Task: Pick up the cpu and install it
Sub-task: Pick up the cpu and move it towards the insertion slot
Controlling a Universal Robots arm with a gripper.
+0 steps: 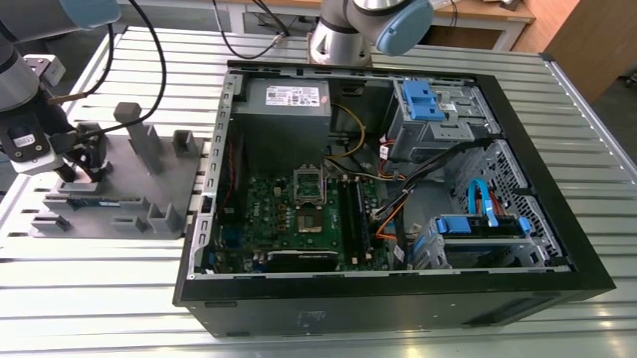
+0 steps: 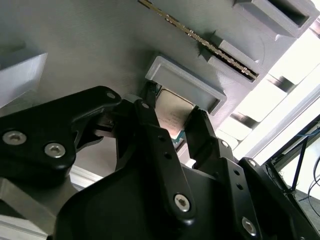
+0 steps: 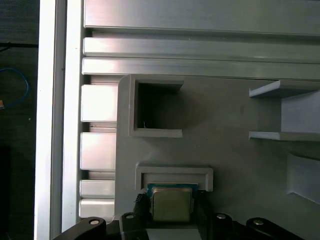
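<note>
The cpu [image 3: 171, 205], a small square chip with a dull silver top, lies in a shallow walled pocket of the grey parts fixture [image 1: 149, 186], which sits at the exterior view's left. My gripper [image 1: 83, 173] stands over that pocket. In both wrist views its black fingers [image 2: 150, 120] stand beside two opposite edges of the cpu [image 2: 172, 117], but my gripper [image 3: 171, 200] is half open, not shut on it. The chip still rests low in its pocket [image 3: 174, 172]. The open cpu socket [image 1: 309, 183] is on the green motherboard [image 1: 289, 224] inside the computer case.
A long memory stick [image 2: 200, 37] stands in a fixture slot close by, with tall grey posts [image 1: 134, 130] around. The open black computer case [image 1: 398, 186] lies at the exterior view's right on a slatted metal table [image 1: 89, 298]. A second arm's base [image 1: 348, 33] stands behind the case.
</note>
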